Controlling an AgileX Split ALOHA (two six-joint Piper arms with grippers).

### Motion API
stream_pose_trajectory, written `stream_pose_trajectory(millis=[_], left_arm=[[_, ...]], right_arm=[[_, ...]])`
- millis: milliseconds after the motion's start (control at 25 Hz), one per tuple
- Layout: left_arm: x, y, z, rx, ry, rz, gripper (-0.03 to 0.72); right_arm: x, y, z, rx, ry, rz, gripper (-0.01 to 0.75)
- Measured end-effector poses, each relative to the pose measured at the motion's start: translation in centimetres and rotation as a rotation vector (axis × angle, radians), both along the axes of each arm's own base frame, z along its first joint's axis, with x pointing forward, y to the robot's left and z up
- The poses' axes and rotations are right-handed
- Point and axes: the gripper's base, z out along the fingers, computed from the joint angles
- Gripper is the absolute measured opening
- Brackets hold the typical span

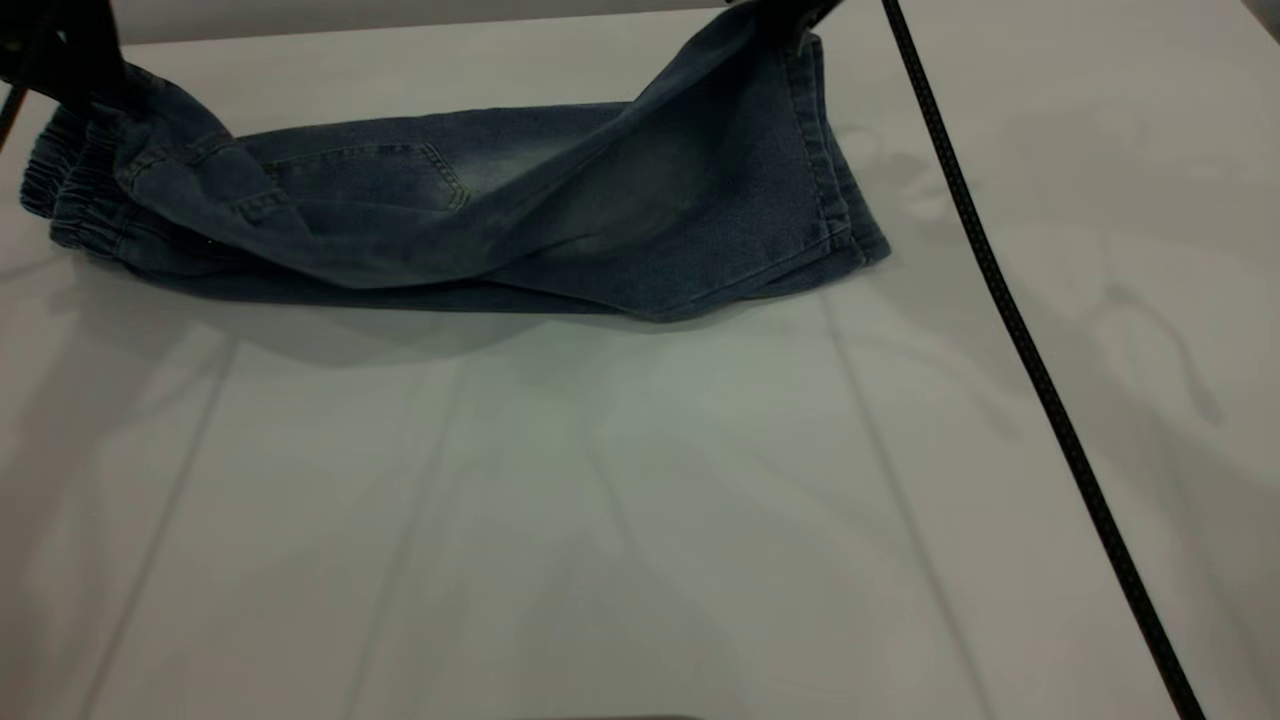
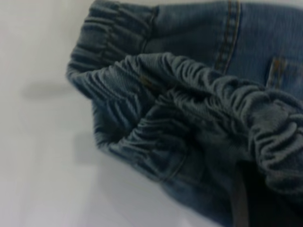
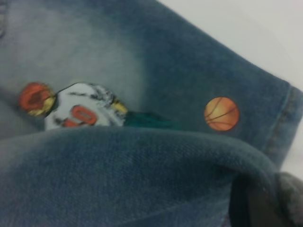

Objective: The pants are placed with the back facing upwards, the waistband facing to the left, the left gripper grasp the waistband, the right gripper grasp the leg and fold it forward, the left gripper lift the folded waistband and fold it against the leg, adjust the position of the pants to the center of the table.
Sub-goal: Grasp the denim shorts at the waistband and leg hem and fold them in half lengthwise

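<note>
The blue denim pants (image 1: 560, 220) lie across the far part of the white table (image 1: 600, 500), with one back pocket (image 1: 380, 175) showing. At the far left, my left gripper (image 1: 75, 60) is shut on the ruffled waistband (image 1: 60, 190) and holds part of it raised; the gathered band (image 2: 199, 90) bunches over a dark finger (image 2: 241, 198). At the top edge, my right gripper (image 1: 785, 10) is shut on the leg (image 1: 700, 130) and lifts its hem off the table. That raised fold (image 3: 132, 175) hangs over the other leg's cartoon print (image 3: 80, 111), beside a finger (image 3: 258, 203).
A black braided cable (image 1: 1010, 320) runs diagonally across the right side of the table, from the top edge down to the near right corner. Bare tabletop stretches from the pants to the near edge.
</note>
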Motion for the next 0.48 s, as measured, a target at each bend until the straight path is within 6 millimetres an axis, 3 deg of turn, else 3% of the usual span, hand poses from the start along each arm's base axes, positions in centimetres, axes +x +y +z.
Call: stream_pose_trajectory(millis=[320,400,480], left_arm=[[1.3,0.0,-1.5,-0.017,-0.084,0.041,0.086],[1.5,0.1,-1.8,0.007,-0.098,0.018,0.101],[1.5,0.2,-1.8,0.037,-0.105,-0.009,0.139]], right_arm=[[1.5,-3.2,-2.4,0.017,0.025,-0.115,0.075],[1.6,-3.5,-2.4,0.020,0.026,-0.124,0.134],[1.6,-3.5,-2.4,0.038,0.034,-0.137,0.244]])
